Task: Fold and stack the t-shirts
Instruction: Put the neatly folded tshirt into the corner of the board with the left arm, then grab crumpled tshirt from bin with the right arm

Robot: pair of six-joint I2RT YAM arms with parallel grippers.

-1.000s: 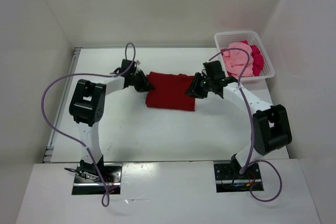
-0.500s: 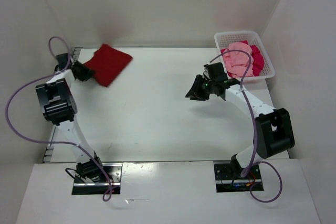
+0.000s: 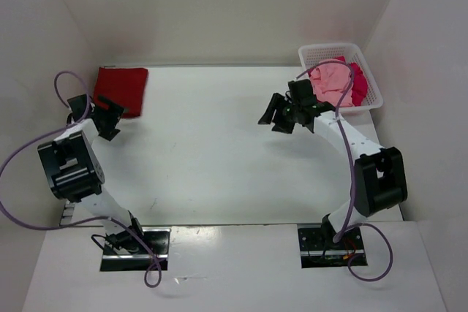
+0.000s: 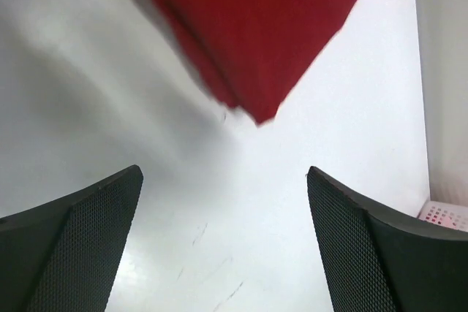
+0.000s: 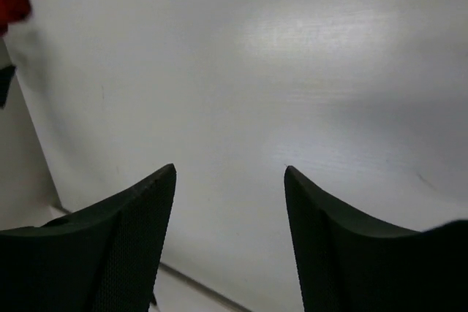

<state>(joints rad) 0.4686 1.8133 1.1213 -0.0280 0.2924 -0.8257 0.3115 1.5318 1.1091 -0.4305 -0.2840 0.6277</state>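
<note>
Inside the basket (image 3: 329, 50), the pink t-shirt (image 3: 336, 85) hides most of the crimson t-shirt (image 3: 359, 82); left gripper (image 4: 223, 173) and right gripper (image 5: 229, 169) both gape apart, empty.

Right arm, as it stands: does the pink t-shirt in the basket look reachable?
Probably yes. The right tool is open and empty, close beside the white basket, and the light pink t-shirt lies on top, uncovered. The tool faces away from the basket, so the wrist must turn first.

Bright even light; dark red t-shirt (image 4: 248, 27) motion-blurred (left wrist view).
</note>
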